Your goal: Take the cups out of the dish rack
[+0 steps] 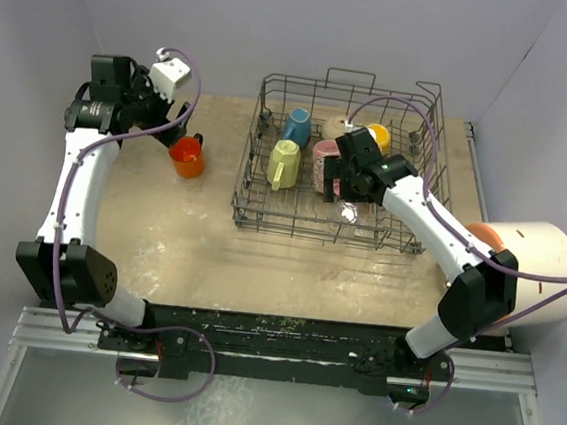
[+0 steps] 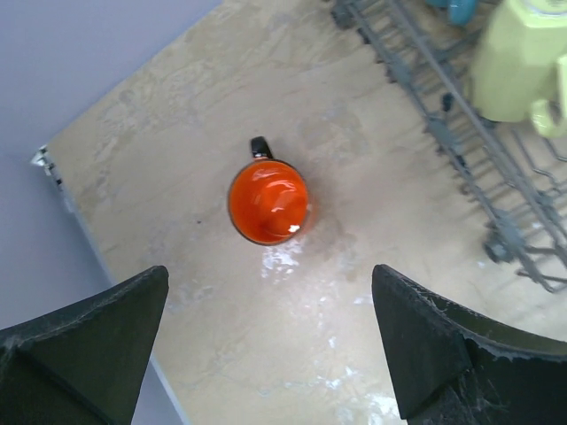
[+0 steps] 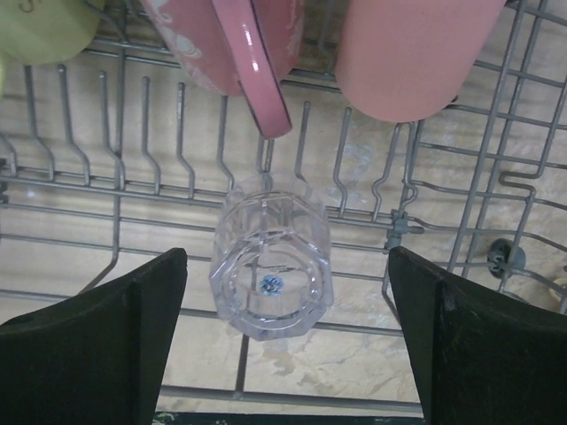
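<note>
round orange mug (image 2: 268, 202): glossy, bright highlights | clear faceted glass tumbler (image 3: 270, 266): transparent, smooth | grey wire dish rack (image 3: 400, 221): dull metal | beige mottled tabletop (image 2: 177, 150): matt, shiny streaks | left hand (image 2: 270, 279): matt black, rough-edged

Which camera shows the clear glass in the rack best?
Right wrist view: the clear glass sits close and centred on the dish rack wires. The top view shows only a faint glint; the left wrist view misses it.

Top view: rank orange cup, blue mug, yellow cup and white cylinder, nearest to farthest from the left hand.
1. orange cup, on the table just ahead of the left hand.
2. blue mug, far left in the dish rack.
3. yellow cup, farther right in the rack.
4. white cylinder, at the table's right edge.
</note>
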Available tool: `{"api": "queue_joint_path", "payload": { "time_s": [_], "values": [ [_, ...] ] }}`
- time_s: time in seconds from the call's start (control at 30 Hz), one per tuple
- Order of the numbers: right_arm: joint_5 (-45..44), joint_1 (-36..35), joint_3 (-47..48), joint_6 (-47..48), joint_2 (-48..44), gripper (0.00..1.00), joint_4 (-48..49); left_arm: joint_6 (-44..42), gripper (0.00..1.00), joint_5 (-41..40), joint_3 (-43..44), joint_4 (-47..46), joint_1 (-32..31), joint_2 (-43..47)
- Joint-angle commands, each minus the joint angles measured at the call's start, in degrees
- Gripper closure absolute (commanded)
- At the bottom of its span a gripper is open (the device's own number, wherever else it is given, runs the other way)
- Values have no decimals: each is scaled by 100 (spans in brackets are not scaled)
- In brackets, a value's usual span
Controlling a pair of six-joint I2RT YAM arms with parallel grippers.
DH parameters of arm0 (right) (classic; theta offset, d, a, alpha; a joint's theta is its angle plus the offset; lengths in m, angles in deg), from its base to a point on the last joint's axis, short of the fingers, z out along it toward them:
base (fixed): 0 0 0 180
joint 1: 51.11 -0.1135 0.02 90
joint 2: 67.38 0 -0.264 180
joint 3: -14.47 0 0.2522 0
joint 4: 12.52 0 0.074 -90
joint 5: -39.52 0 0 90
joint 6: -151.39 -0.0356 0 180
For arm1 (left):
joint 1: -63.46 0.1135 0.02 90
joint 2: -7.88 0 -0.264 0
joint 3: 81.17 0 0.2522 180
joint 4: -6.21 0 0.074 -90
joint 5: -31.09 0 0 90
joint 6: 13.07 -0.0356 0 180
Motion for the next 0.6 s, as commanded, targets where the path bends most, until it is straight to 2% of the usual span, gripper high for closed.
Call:
{"api": "queue_joint_path", "payload": {
  "time_s": [0.0, 0.23, 0.37, 0.57],
  "values": [
    [-415, -28, -145, 171, 10, 2, 48, 28, 1, 771, -166, 643, 3, 396],
    [-104, -140, -362, 182, 243, 1, 188, -119, 1, 1066, -1039, 794, 7, 983],
    [-4, -138, -550, 84, 347, 7, 199, -203, 1, 1427, -1572, 798, -56, 1245],
    [363, -140, -625, -23, 487, 13, 249, -156, 1, 1500, -2141, 561, -442, 1429]
  ]
}}
